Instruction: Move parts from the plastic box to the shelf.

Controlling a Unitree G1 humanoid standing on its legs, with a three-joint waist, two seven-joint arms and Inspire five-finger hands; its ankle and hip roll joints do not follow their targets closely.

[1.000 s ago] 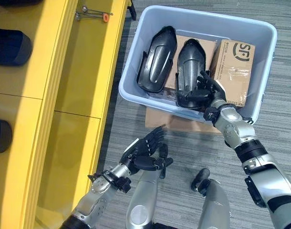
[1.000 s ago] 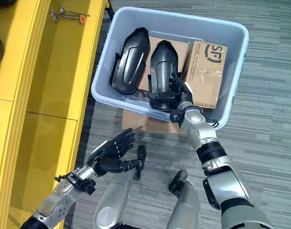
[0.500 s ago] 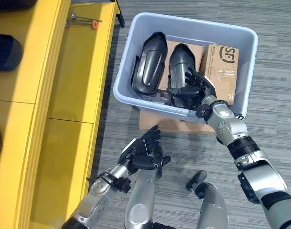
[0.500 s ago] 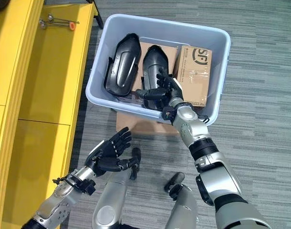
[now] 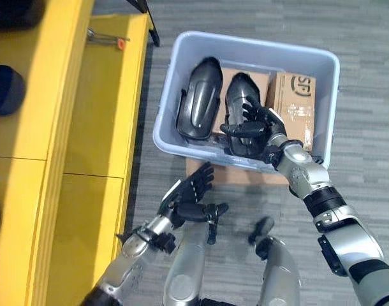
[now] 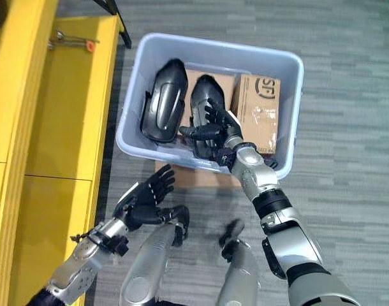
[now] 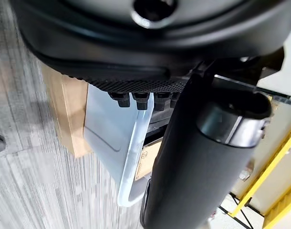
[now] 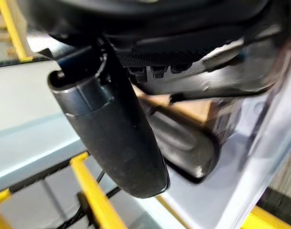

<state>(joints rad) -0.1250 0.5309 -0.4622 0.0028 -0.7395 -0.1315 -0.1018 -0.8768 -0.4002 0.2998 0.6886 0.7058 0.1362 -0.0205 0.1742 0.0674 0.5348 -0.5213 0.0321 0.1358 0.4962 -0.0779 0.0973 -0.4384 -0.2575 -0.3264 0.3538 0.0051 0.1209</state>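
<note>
Left eye view had my right hand (image 5: pixel 253 131) reaching over the near wall of the plastic box (image 5: pixel 326 83), its fingers spread and draped over the lower end of the right-hand black part (image 5: pixel 240 102). The thumb pointed out toward the box's left wall, and the fingers had not closed on the part. A second black part (image 5: pixel 199 99) lay just beside the first, along the left wall of the box, apart from my hand. Two cardboard boxes were in there too: one (image 5: pixel 295 108) upright against the right wall, another (image 5: pixel 227 81) lying flat under the black parts toward the far wall. The plastic box sat on a cardboard box on the grey carpet (image 5: pixel 366 159).

My left hand (image 5: pixel 189 199) hung over the carpet near the box's near left corner, fingers relaxed and straight, holding nothing. The yellow shelf (image 5: pixel 99 127) stood along the left of the box, with a small metal tool with an orange tip (image 5: pixel 110 39) lying at its far end.
</note>
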